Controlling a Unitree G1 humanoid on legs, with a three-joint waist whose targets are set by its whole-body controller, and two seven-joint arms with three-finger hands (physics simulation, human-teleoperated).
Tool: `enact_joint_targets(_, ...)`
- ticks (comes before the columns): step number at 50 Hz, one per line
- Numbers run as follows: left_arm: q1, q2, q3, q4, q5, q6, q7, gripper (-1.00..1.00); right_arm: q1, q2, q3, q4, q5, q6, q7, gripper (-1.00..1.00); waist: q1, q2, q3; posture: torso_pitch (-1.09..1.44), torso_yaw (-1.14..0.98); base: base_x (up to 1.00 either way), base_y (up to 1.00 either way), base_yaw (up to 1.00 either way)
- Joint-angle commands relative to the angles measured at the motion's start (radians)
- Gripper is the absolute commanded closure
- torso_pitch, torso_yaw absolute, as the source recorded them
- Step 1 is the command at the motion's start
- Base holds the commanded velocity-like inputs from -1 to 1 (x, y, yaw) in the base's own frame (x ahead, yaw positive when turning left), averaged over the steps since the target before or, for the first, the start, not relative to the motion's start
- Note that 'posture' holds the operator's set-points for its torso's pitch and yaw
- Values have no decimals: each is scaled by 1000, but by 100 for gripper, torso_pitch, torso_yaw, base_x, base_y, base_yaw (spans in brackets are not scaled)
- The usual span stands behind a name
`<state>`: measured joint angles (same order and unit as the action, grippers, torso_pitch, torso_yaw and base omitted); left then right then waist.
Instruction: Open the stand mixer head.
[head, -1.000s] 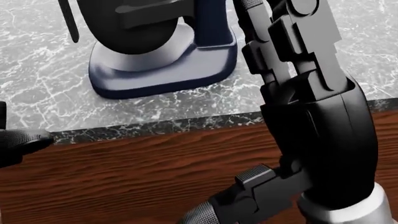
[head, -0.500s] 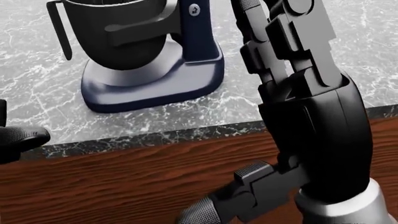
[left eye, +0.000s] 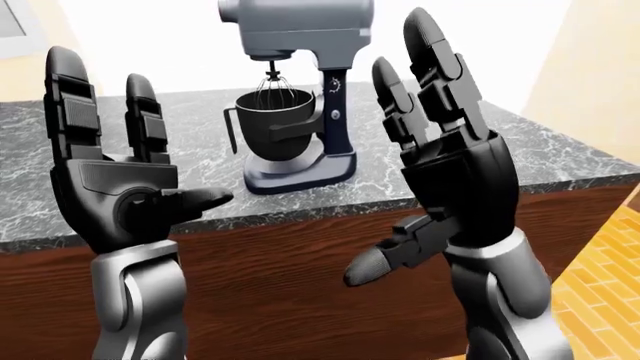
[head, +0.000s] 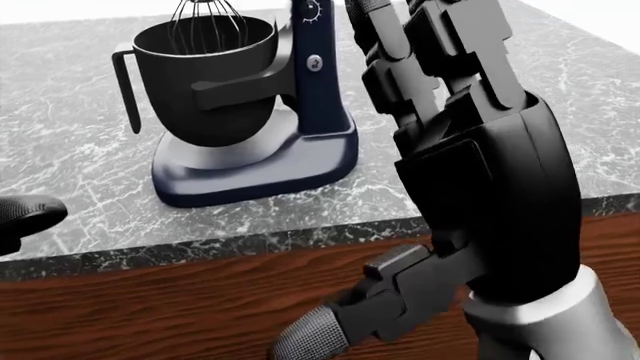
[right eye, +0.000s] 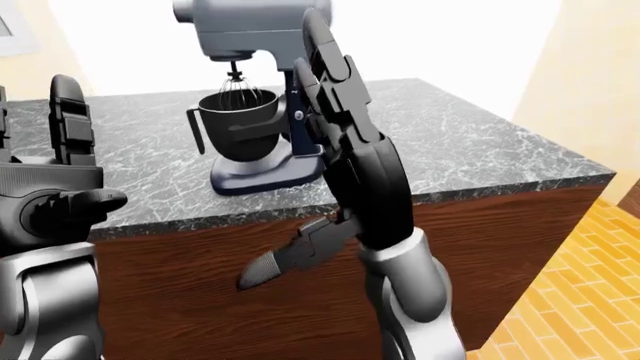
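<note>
The stand mixer stands on the marble counter, with a grey head (left eye: 295, 26), a dark blue column (head: 315, 67) and base (head: 255, 176). Its head is down, level over the dark bowl (head: 205, 82), and the whisk (left eye: 272, 88) hangs into the bowl. My left hand (left eye: 140, 127) is open with its fingers upright, left of the mixer in the left-eye view. My right hand (left eye: 430, 142) is open, raised with its fingers up, right of the mixer and covering part of the column. Both hands are on the near side of the counter edge and touch nothing.
The dark grey marble counter top (left eye: 560, 150) sits on a red-brown wood cabinet (left eye: 300, 255). An orange herringbone floor (left eye: 600, 262) shows at the lower right. A pale wall lies beyond the counter.
The head camera has tilted up: the mixer sits lower in the view, and its bowl rim and whisk now show. Both hands stay open and raised.
</note>
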<state>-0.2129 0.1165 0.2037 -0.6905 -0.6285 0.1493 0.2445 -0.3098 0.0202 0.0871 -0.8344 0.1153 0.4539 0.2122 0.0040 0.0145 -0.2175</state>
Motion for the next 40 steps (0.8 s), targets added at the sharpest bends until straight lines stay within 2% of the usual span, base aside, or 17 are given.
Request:
enact_joint_targets(1,-21,7,3,-20,1,-15,-5,-100,-54,6,-29,-36,74,99,-35,-100,1,2,-4,-27,0,0,0,0)
enact_joint_targets(5,-22,9,5,-23,-2,-12,-1,-100,-75,-25,-63,-17,142,191,-63,-100,3,0,-2,-27,0,0,0,0)
enact_joint_targets(6,-21,9,6,-24,-3,-12,-1,-100,-80,-38,-67,-4,140,193,-66,-100,4,0,-2,-27,0,0,0,0)
enact_joint_targets(7,-19,8,4,-27,-2,-12,-1,-100,-78,-66,-55,24,86,185,-68,-100,4,-1,-2,-27,0,0,0,0)
enact_joint_targets(8,-19,8,4,-28,-2,-11,0,-100,-75,-50,-71,33,106,188,-70,-100,4,-2,-2,-27,0,0,0,0)
enact_joint_targets(13,-16,6,1,-24,2,-14,-3,-100,-30,-65,-65,42,91,189,-35,-100,6,-4,-5,-27,0,0,0,0)
enact_joint_targets(18,-12,3,-1,-29,2,-12,-4,-100,2,-79,-86,53,76,181,-2,-100,8,-4,-8,-27,0,0,0,0)
enact_joint_targets(28,-21,8,6,-16,1,-17,-1,-100,-39,-77,-84,118,68,178,38,-100,3,-1,-18,-27,0,0,0,0)
enact_joint_targets(40,-27,10,5,-11,4,-18,0,-100,-81,-77,-94,204,66,154,48,-100,1,1,-20,-27,0,0,0,0)
